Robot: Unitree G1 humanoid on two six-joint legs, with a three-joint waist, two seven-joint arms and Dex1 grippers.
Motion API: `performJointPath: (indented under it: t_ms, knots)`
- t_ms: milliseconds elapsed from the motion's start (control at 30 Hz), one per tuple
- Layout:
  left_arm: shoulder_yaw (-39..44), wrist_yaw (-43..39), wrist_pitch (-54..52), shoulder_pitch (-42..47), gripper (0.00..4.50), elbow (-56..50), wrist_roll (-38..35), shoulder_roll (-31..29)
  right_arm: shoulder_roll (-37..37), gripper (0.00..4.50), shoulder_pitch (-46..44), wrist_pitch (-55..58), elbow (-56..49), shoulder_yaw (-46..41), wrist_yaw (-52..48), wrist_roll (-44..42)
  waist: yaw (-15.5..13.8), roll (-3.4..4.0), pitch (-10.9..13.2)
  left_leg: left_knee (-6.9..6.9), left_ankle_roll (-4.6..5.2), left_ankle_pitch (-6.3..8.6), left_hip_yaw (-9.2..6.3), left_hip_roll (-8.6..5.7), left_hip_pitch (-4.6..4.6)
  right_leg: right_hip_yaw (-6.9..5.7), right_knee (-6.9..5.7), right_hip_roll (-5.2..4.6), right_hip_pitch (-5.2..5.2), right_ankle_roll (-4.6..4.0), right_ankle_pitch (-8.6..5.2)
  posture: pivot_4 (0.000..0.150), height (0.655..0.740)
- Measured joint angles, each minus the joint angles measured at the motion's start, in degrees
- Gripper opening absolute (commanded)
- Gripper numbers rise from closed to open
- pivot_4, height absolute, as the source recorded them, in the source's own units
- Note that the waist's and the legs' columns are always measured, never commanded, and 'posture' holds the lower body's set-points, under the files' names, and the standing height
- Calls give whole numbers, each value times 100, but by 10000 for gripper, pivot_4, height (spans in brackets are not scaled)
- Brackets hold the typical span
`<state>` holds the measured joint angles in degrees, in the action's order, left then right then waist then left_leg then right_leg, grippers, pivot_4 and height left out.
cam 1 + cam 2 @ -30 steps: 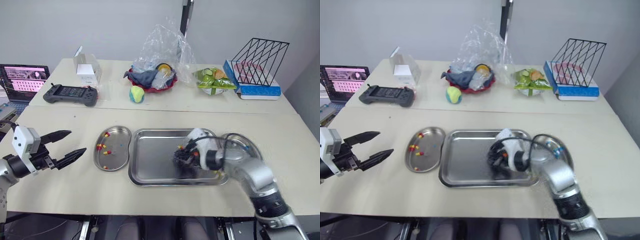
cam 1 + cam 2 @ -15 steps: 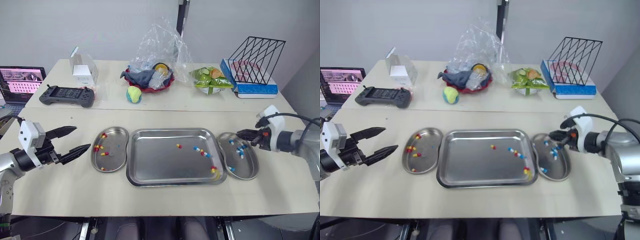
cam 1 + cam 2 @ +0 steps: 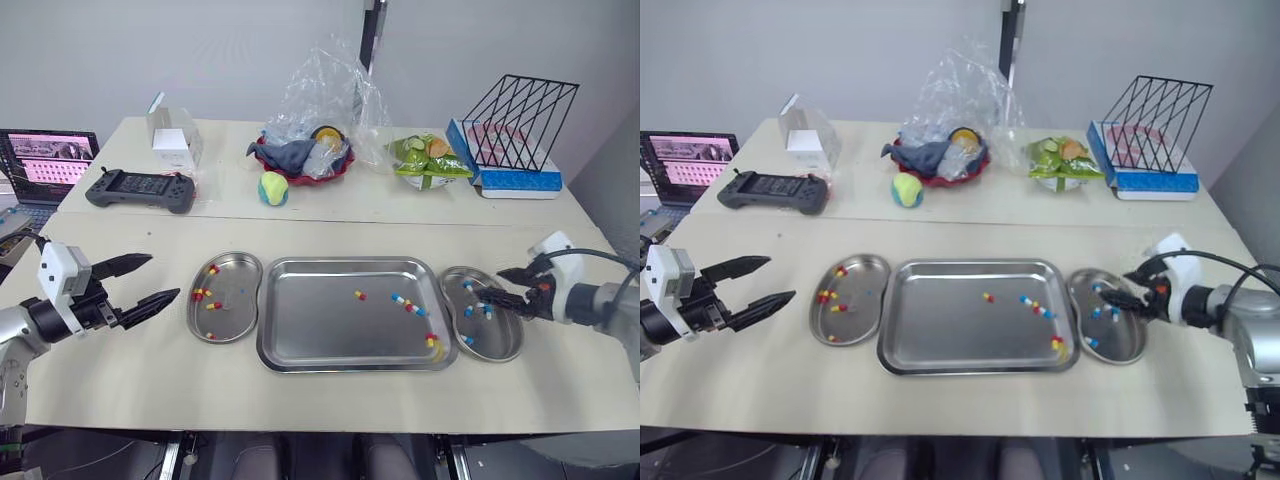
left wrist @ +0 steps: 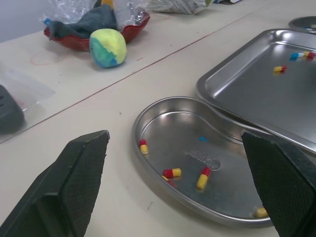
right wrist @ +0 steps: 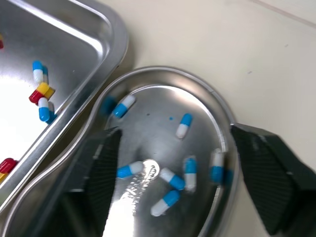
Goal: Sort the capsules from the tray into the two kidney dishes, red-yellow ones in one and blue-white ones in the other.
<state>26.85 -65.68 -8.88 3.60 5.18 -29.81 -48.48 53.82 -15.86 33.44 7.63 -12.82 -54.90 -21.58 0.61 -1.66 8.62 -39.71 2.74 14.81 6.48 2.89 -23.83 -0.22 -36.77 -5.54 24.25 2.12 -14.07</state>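
A steel tray (image 3: 320,325) lies in the middle of the near table, holding a few red-yellow capsules (image 3: 359,295) and blue-white capsules (image 3: 398,298). The left kidney dish (image 3: 240,262) holds several red-yellow capsules (image 4: 172,173). The right kidney dish (image 3: 500,342) holds several blue-white capsules (image 5: 183,125). My right gripper (image 3: 491,284) hovers just over the right dish, open, with nothing between its fingers (image 5: 101,163). To the left of the left dish, my left gripper (image 3: 163,277) stands open and empty above the table.
On the far table sit a game controller (image 3: 140,188), a laptop (image 3: 48,158), a white box (image 3: 175,140), a red bowl under a plastic bag (image 3: 305,155), a yellow-green ball (image 3: 272,188), a bag of greens (image 3: 430,160) and a wire rack (image 3: 515,125).
My right gripper left the tray, where it was shut, swung over the right dish and has opened. The left arm has stayed where it was.
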Motion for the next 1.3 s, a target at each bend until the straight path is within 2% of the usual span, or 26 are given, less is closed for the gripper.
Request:
performJointPath:
  t_ms: [200, 367, 567, 733, 967, 1300]
  knots:
    - [148, 386, 252, 79, 45000, 482, 77, 39, 0, 44924, -155, -1102, 1158, -548, 29, 56, 10, 0, 0, 0, -1, 0, 2, 0, 2, 1, -1, 2, 0, 0, 0, 1500, 7204]
    - [316, 803, 604, -133, 45000, 1072, 428, 40, -3, 44924, -303, -2282, 2662, -1091, 355, 163, 14, 0, 0, 3, 0, 0, 14, -1, 4, 2, 2, 2, -1, 0, 0, 1500, 7204]
    - [343, 1090, 578, -157, 45000, 1177, 516, 40, -88, 44924, -372, -2823, 3311, -1132, 376, 200, 20, 1, 0, 1, -4, -2, 9, 3, 11, 9, -7, 0, -4, 0, 1, 1500, 7204]
    - [363, 1212, 509, -157, 45000, 1146, 491, 46, -175, 44924, -419, -2814, 3414, -1131, 383, 198, 21, 2, 0, 2, -4, -2, 9, 3, 10, 10, -8, -1, -2, 0, 1, 1500, 7204]
    - [366, 831, 420, -84, 45000, 1196, 281, -7, -250, 44924, -440, -2672, 3246, -1131, 376, 67, 16, 2, -1, 1, -4, -2, 9, 3, 10, 10, -8, -2, -2, 0, 1, 1500, 7204]
    - [295, 417, -154, 153, 45000, 1098, 36, -154, -249, 44924, -48, -1933, 2016, -1135, 113, -242, 5, 5, -2, 1, -4, -2, 7, 2, 9, 10, -10, -3, -2, 0, 1, 1500, 7204]
